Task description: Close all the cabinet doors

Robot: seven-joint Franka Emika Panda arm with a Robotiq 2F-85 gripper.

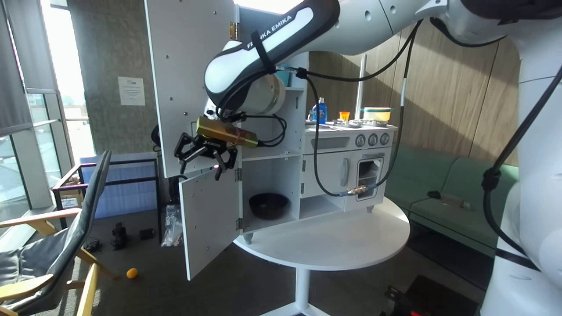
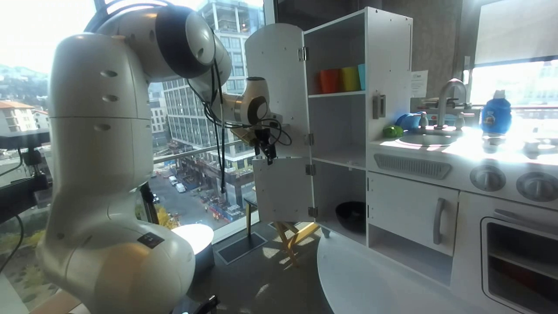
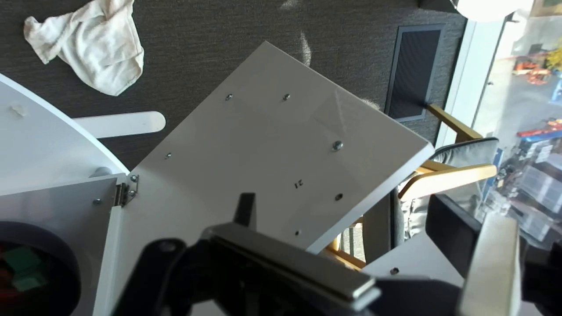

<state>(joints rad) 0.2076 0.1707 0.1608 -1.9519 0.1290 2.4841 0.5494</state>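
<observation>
The white toy cabinet (image 1: 270, 127) has two doors standing open on its tall side. The upper door (image 1: 193, 74) also shows in an exterior view (image 2: 283, 52), and the lower door (image 1: 210, 219) hangs beneath it (image 2: 283, 192). In the wrist view the lower door (image 3: 263, 145) fills the middle, and a corner of the upper door (image 3: 417, 263) shows low right. The small door below the sink (image 2: 407, 205) and the oven door (image 1: 373, 175) look shut. My gripper (image 1: 200, 172) is open, fingers spread (image 3: 347, 219), holding nothing, near the lower door's top edge (image 2: 264, 158); contact cannot be told.
The cabinet stands on a round white table (image 1: 325, 245). A dark bowl (image 1: 268, 206) sits in the lower compartment, and cups (image 2: 330, 80) stand on an upper shelf. A chair (image 1: 88, 210) is behind the open doors. A cloth (image 3: 101, 48) lies on the floor.
</observation>
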